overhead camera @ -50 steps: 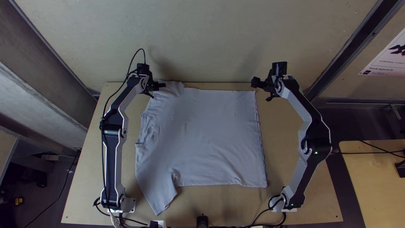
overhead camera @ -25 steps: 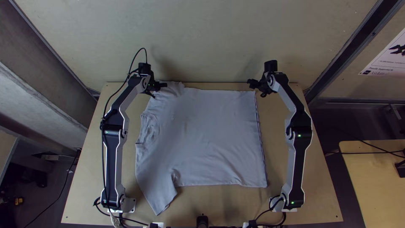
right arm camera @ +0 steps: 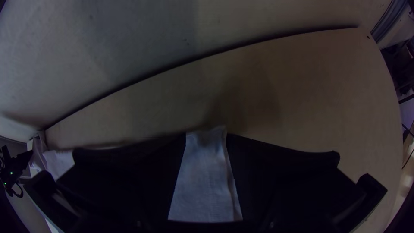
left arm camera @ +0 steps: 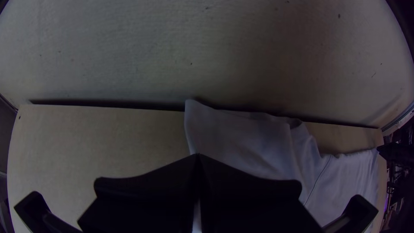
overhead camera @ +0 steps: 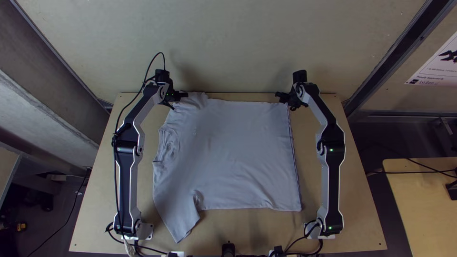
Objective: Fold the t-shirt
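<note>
Two grippers of mine are at the far side of the table, one per upper corner of the t-shirt. My L gripper is at the far sleeve, fingers pressed tog. at the tips; I can't tell if any cloth is pinched betw. them. In my L wrist view the sleeve runs out past the tips, w/ bare wood beside it. My R gripper is at the far hem corner, fingers apart, w/ a strip of cloth showing in the gap; not clenched on it.

The t-shirt lies spread approx. flat betw. my arms, body in the mid. of the table, hem twd. my R arm, neck opening twd. my L arm. Near sleeve slants down twd. the table's near edge, close to the L arm's base. Wrinkles bunch round the neck & at the far sleeve; the rest is fairly smooth, w/ a few soft creases nr. the near side. Pale wall stands behind the table's far edge.
</note>
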Controlling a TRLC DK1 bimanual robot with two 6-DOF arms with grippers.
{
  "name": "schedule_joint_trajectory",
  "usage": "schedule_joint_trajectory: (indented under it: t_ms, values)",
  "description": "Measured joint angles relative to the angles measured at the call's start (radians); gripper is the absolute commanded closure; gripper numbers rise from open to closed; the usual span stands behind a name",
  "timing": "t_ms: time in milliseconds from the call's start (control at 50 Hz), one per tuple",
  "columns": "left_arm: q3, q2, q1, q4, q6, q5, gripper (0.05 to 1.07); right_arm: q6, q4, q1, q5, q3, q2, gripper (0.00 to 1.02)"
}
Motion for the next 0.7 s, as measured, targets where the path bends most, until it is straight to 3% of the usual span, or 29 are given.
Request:
schedule_joint_trajectory:
  t_ms: [80, 120, 480, 700]
  values:
    - [0.000, 0.000, 0.000, -0.001, 0.000, 0.000, 1.05, 0.000, -0.012, 0.003, 0.000, 0.002, 0.008, 0.93]
    - [0.000, 0.000, 0.000, -0.002, 0.000, 0.000, 1.05, 0.000, -0.014, 0.005, 0.003, 0.007, 0.012, 1.00]
    - [0.000, -0.057, -0.005, -0.002, 0.000, 0.000, 1.05, -0.021, -0.016, 0.004, 0.020, 0.021, 0.016, 1.00]
    - [0.000, -0.121, -0.002, 0.074, 0.000, 0.004, 1.05, -0.035, 0.002, 0.003, 0.035, 0.046, 0.016, 1.00]
